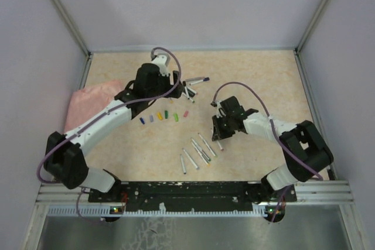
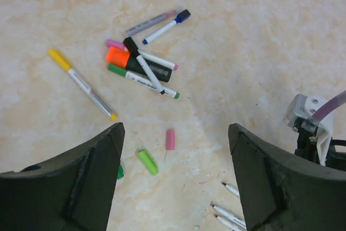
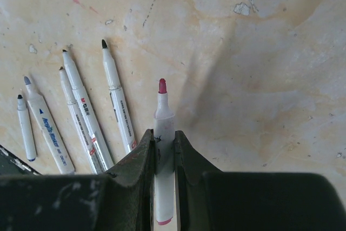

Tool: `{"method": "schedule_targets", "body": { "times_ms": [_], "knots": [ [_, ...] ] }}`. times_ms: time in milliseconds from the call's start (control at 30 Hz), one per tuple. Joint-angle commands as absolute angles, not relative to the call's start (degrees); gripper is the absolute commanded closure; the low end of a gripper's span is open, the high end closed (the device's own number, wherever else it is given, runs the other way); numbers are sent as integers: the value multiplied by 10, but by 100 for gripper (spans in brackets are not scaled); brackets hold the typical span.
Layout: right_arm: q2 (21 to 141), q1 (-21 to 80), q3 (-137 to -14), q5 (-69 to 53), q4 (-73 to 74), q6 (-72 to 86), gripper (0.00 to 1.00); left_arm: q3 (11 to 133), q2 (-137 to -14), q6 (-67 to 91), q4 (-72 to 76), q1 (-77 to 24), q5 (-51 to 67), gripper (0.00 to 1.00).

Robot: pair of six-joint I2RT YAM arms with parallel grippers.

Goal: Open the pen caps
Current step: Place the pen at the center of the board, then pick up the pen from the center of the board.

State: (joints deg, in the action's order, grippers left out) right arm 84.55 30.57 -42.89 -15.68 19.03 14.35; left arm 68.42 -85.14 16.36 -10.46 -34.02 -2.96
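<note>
Pointing outward, uncapped pink pen (image 3: 162, 106) is clamped by right gripper (image 3: 164, 138); left gripper (image 2: 175, 132) is spread open (pink cap (image 2: 170, 139) lying below).

Six loose caps (image 1: 159, 115) by my count: one blue, one purple, one yellow, two green, one pink. Five bare-tipped pens (image 3: 116, 98) lie on the surface (image 1: 263, 74), plus one red-tipped pen (image 3: 162, 114) in the right claw (image 3: 164, 136). Seven other pens (image 2: 81, 84) are bunched together — six slim, one thick highlighter (image 2: 116, 57). One pink cloth (image 1: 85, 100).
</note>
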Motion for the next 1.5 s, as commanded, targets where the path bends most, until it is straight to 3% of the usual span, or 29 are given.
{"method": "schedule_targets", "body": {
  "times_ms": [0, 67, 600, 1467],
  "knots": [
    [861, 301, -456, -164, 199, 123, 95, 599, -789, 131, 10, -328, -115, 7],
    [864, 302, -457, -167, 199, 122, 95, 578, -776, 127, 19, -317, -115, 2],
    [871, 304, -457, -178, 197, 126, 78, 576, -797, 157, -31, -266, -52, 3],
    [815, 304, -480, -160, 176, 123, 75, 573, -826, 194, -35, -246, -1, 1]
  ]
}}
